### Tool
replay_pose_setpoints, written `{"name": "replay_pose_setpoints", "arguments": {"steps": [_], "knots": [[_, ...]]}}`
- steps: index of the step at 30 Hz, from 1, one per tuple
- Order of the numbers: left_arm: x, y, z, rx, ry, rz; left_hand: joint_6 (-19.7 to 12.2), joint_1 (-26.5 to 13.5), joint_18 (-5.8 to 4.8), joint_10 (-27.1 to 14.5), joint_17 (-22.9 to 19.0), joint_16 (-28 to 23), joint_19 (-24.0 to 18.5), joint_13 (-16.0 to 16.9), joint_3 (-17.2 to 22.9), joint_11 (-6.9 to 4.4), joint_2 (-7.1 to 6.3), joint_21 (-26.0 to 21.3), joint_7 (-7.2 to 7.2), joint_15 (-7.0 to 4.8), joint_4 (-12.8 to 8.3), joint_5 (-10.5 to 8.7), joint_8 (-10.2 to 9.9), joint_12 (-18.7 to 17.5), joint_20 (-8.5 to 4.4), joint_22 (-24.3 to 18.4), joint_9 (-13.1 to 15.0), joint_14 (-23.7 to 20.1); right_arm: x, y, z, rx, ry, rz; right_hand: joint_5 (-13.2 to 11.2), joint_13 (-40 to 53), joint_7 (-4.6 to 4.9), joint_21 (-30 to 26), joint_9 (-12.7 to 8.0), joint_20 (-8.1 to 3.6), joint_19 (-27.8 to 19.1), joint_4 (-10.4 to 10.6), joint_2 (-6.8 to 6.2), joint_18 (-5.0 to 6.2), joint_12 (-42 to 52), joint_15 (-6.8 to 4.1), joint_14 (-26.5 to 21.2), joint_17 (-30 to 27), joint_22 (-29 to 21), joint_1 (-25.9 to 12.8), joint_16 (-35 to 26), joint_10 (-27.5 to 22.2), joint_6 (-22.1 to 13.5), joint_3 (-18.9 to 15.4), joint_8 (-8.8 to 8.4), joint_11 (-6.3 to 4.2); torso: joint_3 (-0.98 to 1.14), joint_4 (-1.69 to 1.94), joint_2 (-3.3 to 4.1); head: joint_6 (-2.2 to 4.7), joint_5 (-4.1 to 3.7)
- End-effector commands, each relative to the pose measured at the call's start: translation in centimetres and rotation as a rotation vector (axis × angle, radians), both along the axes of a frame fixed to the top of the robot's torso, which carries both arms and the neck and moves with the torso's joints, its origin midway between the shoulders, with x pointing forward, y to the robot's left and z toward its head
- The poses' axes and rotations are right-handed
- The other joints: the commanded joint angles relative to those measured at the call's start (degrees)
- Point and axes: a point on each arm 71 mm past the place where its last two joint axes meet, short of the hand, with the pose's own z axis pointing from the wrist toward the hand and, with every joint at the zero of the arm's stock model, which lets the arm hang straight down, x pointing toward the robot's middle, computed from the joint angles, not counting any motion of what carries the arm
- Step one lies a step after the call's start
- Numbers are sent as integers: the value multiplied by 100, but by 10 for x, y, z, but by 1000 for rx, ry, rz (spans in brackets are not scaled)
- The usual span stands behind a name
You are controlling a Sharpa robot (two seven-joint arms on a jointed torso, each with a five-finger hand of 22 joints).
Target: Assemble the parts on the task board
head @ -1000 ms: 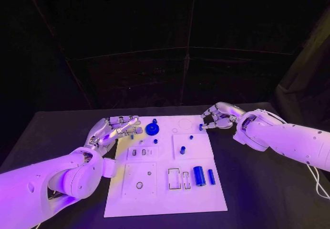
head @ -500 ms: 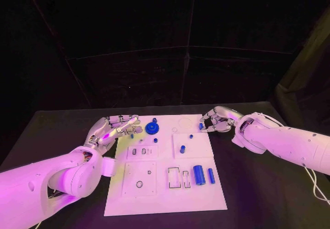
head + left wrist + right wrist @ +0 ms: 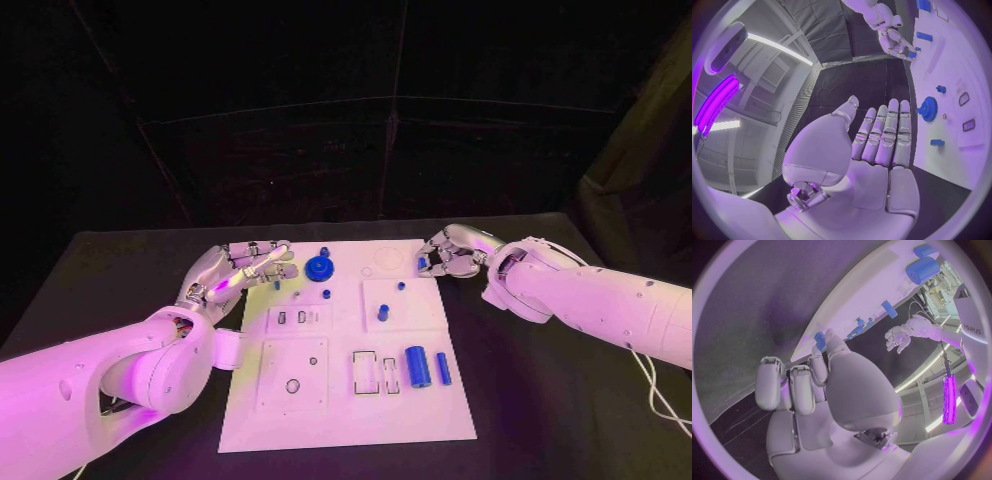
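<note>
My left hand (image 3: 242, 268) and my right hand (image 3: 450, 252) are flanking the far end of the task board (image 3: 346, 420), leaving part of the board between them, while the blue gear (image 3: 319, 268) is standing just beside my left fingers.

You're looking at a lab test cell: a black cloth-covered table (image 3: 548, 400), black curtains (image 3: 346, 120) hung behind it, and long ceiling strip lights (image 3: 779, 47).

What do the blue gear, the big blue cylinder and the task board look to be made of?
Blue gear: probably moulded or printed plastic, with an even, matte colour. Big blue cylinder: likely plastic too, smooth with a faint sheen along it. Task board: a white, flat, matte plate, plastic or painted; its look leaves that open.
</note>
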Motion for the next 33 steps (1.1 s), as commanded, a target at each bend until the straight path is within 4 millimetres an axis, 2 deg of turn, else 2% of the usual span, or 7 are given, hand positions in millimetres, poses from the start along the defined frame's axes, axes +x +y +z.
{"name": "replay_pose_setpoints", "arguments": {"steps": [1,15,19,24,28,32,33], "knots": [[0,-1,1,-3,-6,-12,31,37,32,15,-8,-32,47,-6,-2,-10,17,-18,70,7,-29,24,-26,-19,7,-6,-3,27,0,2,1,-1,-2,14,-85,15,-21,31,10,-17,57,-21,95,-50,56,-65,381,503,30,62,28,67,115,93,45,-33,2,-4,-1,-3,-16],[0,0,1,-1,-2,-12,27,41,32,9,-8,-37,50,-8,6,-7,24,-22,77,8,-38,25,-32,-23,7,-7,-5,28,0,2,5,27,-53,-5,-382,216,-267,146,86,-165,231,-260,352,-100,270,-238,429,707,273,232,136,256,738,552,322,-234,4,-5,-3,-12,-29],[0,0,1,-1,-1,-11,26,41,32,7,-9,-37,50,-8,7,-6,25,-22,78,8,-40,25,-33,-23,7,-8,-5,29,-1,1,9,41,-89,-32,-383,226,-281,153,91,-184,241,-297,369,-104,276,-253,432,719,289,239,142,266,756,616,335,-249,1,-6,-8,-11,-29],[-1,1,1,0,-1,-10,26,41,32,7,-9,-37,50,-8,7,-6,25,-22,78,8,-40,25,-33,-23,7,-8,-5,29,-8,3,14,62,-109,-60,-392,216,-271,156,83,-194,244,-303,347,-106,258,-252,433,724,294,183,144,260,722,647,318,-247,-18,-1,-23,-3,-10],[-2,2,2,-4,3,-9,26,41,32,7,-9,-37,50,-8,7,-6,25,-22,78,8,-40,25,-33,-23,7,-8,-5,29,-17,19,21,74,-98,-70,-413,195,-257,155,70,-194,241,-286,341,-106,225,-244,431,719,291,94,140,246,674,688,287,-237,-39,-7,-47,-10,25],[-2,4,2,-21,22,3,25,41,32,7,-9,-38,50,-8,7,-6,25,-22,78,8,-40,25,-34,-24,7,-8,-5,29,-25,45,29,79,-100,-53,-415,172,-252,164,64,-193,256,-292,341,-110,195,-242,431,719,312,75,140,232,654,718,274,-234,-59,-11,-73,-24,48],[-2,5,2,-26,27,8,21,42,31,3,-9,-41,51,-9,9,-4,27,-25,81,9,-46,25,-38,-26,7,-9,-6,29,-28,56,30,79,-101,-42,-413,171,-253,168,63,-193,262,-296,341,-112,194,-241,431,721,320,75,141,231,653,725,273,-234,-67,-10,-84,-49,79]]}}
